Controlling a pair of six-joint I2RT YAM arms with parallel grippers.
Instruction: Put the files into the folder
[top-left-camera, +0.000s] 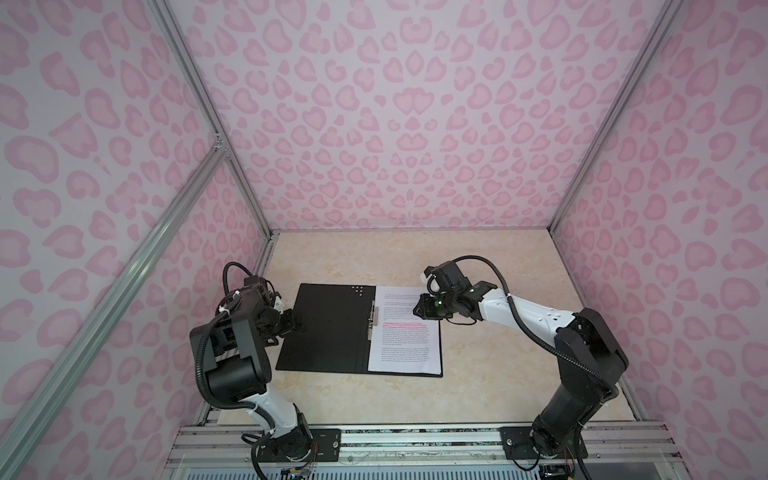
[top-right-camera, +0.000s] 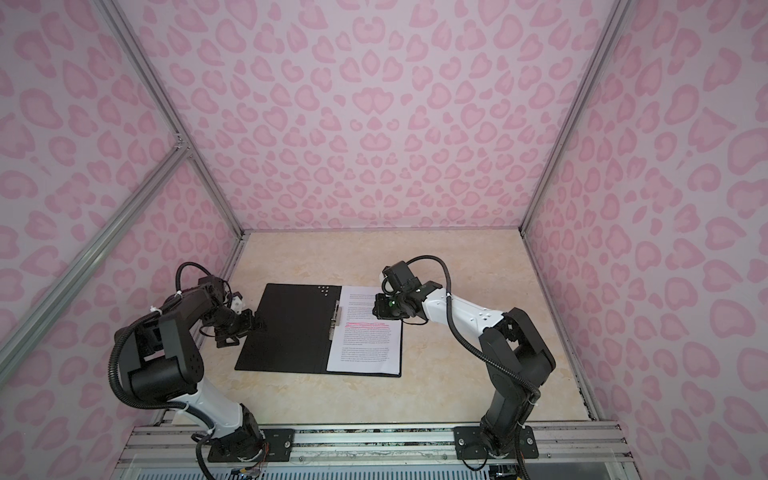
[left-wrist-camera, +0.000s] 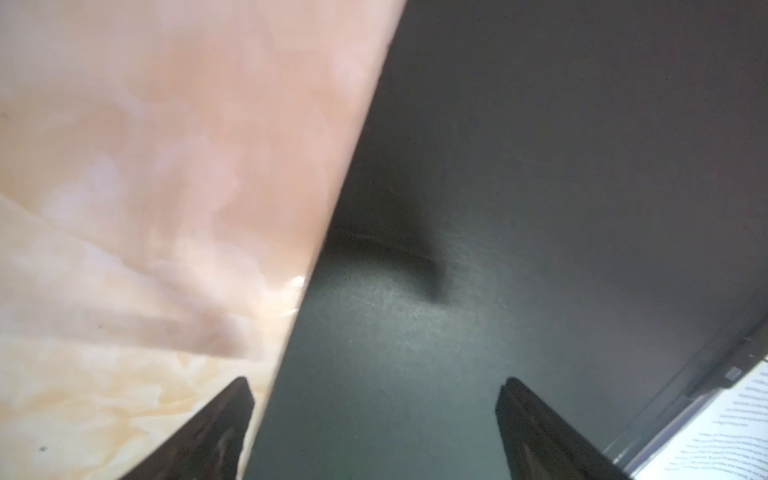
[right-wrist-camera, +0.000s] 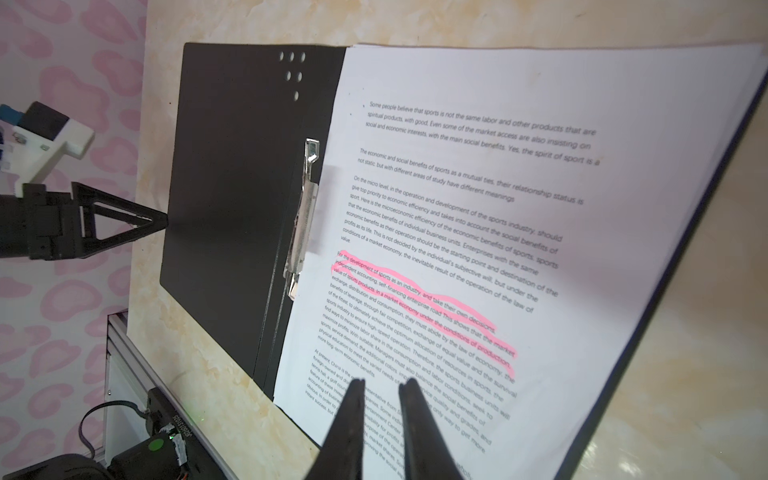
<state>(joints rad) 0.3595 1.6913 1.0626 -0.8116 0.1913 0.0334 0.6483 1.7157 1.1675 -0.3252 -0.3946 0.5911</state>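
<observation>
Fingers (left-wrist-camera: 216, 428) of the left gripper (left-wrist-camera: 377, 380) stand spread wide and released, one over the table (left-wrist-camera: 124, 166) and the other over the folder (left-wrist-camera: 498, 166), straddling its 9 o'clock edge. They hold nothing. Fingers (right-wrist-camera: 353, 424) of the right gripper (right-wrist-camera: 383, 382) are pinched nearly together with a thin slit left and nothing between them. They hang over the files (right-wrist-camera: 498, 208), clear of the paper.

In both top views the folder (top-left-camera: 328, 328) (top-right-camera: 286, 328) lies open and flat mid-table, black inside up. The files (top-left-camera: 405, 345) (top-right-camera: 365, 345) lie inside it on its 3 o'clock half, text up, with pink highlighted lines across the middle. A metal clip (right-wrist-camera: 305, 216) runs along the spine, just beside the sheets' 9 o'clock edge. The black 9 o'clock half is bare.

The left arm rises from 7 o'clock, folded high at the elbow, and its gripper (top-left-camera: 297, 322) reaches in low. The right arm rises from 5 o'clock and stretches toward 10 o'clock, its gripper (top-left-camera: 417, 309) over the sheets' 1 o'clock part.

A dark rim of folder shows along the sheets' 3 and 6 o'clock edges. Bare table (top-left-camera: 498, 291) lies open at 12, 3 and 6 o'clock. At 9 o'clock the pink patterned wall (top-left-camera: 124, 249) stands near the left gripper.
</observation>
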